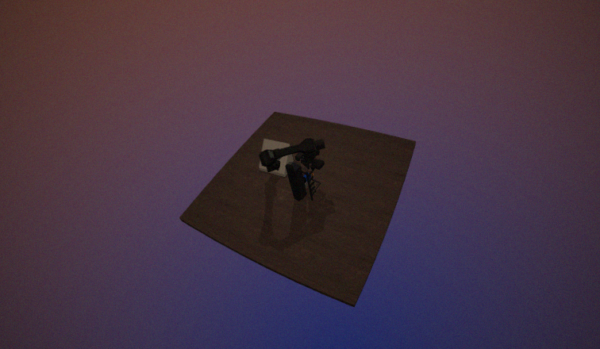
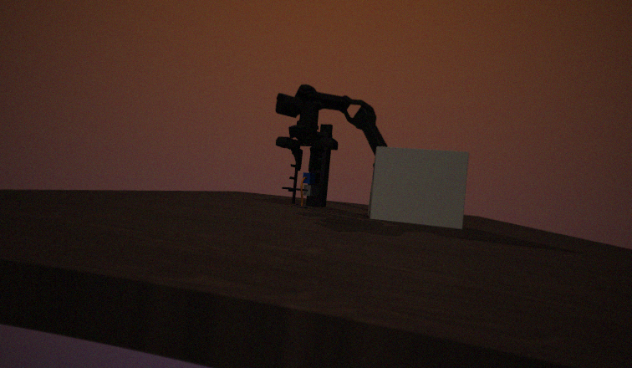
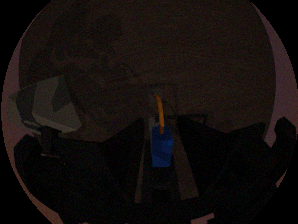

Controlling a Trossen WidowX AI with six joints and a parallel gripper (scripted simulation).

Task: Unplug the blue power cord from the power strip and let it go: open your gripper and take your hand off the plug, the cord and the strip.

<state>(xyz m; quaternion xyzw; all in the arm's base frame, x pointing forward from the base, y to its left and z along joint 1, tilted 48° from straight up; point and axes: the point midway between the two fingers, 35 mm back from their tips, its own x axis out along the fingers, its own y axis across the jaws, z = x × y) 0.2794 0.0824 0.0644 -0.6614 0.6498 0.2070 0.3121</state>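
The scene is very dark. In the wrist view the blue plug (image 3: pixel 161 145) sits between my gripper's (image 3: pixel 162 163) two dark fingers, with a thin orange cord (image 3: pixel 160 112) running away from it. The fingers stand a little apart from the plug's sides, so the gripper is open around it. In the exterior view the plug (image 2: pixel 308 179) shows as a small blue and white patch beside the dark power strip (image 2: pixel 319 171), under the arm's wrist. In the top view the plug (image 1: pixel 307 175) is a blue speck next to the long dark strip (image 1: pixel 296 180).
A pale grey box (image 2: pixel 419 187) stands to the right of the arm, also seen behind its base (image 1: pixel 274 156). A thin dark frame (image 1: pixel 315 186) stands close beside the strip. The brown table ends in edges on all sides.
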